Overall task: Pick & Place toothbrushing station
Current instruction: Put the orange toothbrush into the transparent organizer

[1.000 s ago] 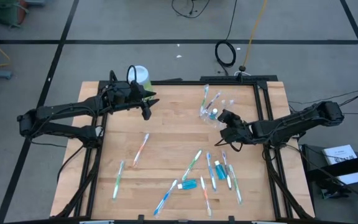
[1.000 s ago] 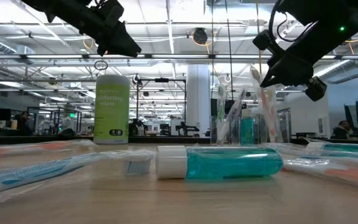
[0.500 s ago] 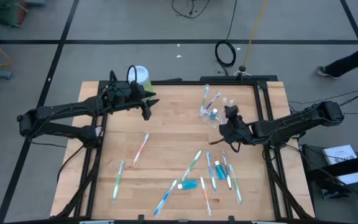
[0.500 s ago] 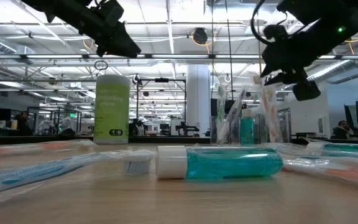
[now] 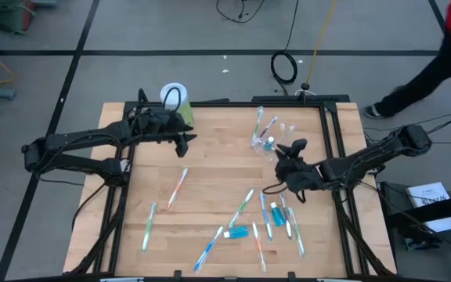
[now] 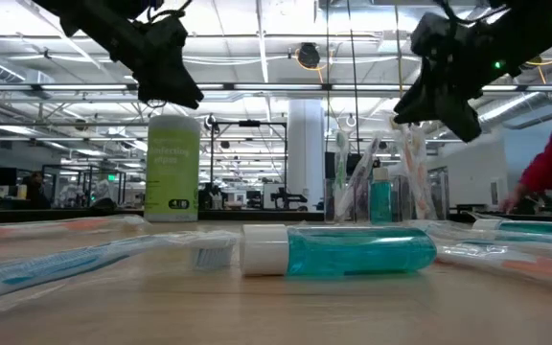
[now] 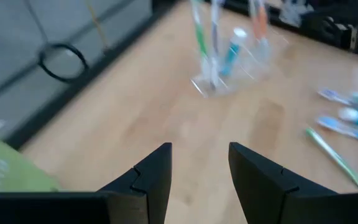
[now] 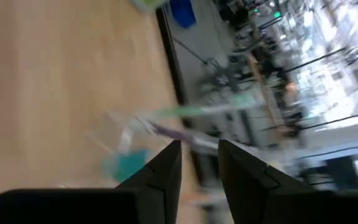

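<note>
A small clear cup point(image 5: 268, 142) stands near the table's far right, holding toothbrushes and a blue toothpaste tube; it also shows in the low view point(image 6: 377, 187) and the left wrist view point(image 7: 229, 59). Several toothbrushes lie flat on the wood, among them an orange one point(image 5: 177, 188), a green one point(image 5: 149, 225) and a cluster point(image 5: 276, 215). A blue toothpaste tube point(image 5: 236, 233) lies on its side near the front point(image 6: 338, 251). My left gripper point(image 5: 185, 139) hovers open at the far left. My right gripper point(image 5: 292, 150) hovers open just right of the cup, rolled sideways.
A light-green canister with a white lid point(image 5: 174, 95) stands at the far left edge behind my left gripper point(image 6: 172, 168). A black frame rail point(image 5: 331, 133) runs along the table's right side. A person in red point(image 5: 445, 55) walks past beyond the far right corner.
My right gripper has rolled about its wrist and tipped while staying beside the cup, shifting slightly toward the near edge. My left gripper has sunk a little. A person has walked in at the far right.
</note>
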Tool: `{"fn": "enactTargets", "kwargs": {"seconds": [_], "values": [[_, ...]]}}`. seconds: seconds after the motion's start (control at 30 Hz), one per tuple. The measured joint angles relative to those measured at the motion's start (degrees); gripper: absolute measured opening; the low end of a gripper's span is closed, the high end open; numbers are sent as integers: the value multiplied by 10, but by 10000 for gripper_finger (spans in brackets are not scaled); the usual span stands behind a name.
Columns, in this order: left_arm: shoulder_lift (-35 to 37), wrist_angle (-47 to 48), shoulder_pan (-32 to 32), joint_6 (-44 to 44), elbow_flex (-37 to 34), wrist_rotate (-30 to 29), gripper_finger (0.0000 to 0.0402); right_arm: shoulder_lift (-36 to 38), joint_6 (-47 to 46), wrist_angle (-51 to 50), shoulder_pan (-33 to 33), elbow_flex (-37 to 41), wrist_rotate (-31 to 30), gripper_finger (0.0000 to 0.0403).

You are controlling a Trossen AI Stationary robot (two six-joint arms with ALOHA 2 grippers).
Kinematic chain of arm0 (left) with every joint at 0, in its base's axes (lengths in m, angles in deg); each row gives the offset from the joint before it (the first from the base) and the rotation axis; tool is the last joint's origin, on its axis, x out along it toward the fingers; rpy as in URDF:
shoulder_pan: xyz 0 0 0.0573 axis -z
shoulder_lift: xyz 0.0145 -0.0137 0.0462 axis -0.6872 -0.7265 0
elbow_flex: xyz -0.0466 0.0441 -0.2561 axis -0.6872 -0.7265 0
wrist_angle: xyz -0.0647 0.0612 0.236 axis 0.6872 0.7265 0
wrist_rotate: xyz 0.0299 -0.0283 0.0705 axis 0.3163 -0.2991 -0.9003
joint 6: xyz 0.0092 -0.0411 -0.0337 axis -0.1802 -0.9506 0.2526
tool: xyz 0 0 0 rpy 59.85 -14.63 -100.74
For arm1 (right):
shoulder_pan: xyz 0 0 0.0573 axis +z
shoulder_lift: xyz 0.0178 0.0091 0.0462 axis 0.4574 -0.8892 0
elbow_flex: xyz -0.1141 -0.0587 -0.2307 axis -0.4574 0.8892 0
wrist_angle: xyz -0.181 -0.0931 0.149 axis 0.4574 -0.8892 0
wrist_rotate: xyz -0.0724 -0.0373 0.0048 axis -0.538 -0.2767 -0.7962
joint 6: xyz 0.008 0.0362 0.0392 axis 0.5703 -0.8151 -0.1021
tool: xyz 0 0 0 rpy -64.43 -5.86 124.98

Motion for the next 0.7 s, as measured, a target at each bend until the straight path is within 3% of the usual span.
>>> {"fn": "enactTargets", "kwargs": {"seconds": [0.13,0.37,0.7], "values": [[0,45,4,-13,0,37,164,0,-81,45,15,0,37,89],[0,98,41,-39,0,13,163,0,-196,88,17,0,185,88],[0,189,111,-178,0,1,163,0,-216,195,16,0,323,91]]}}
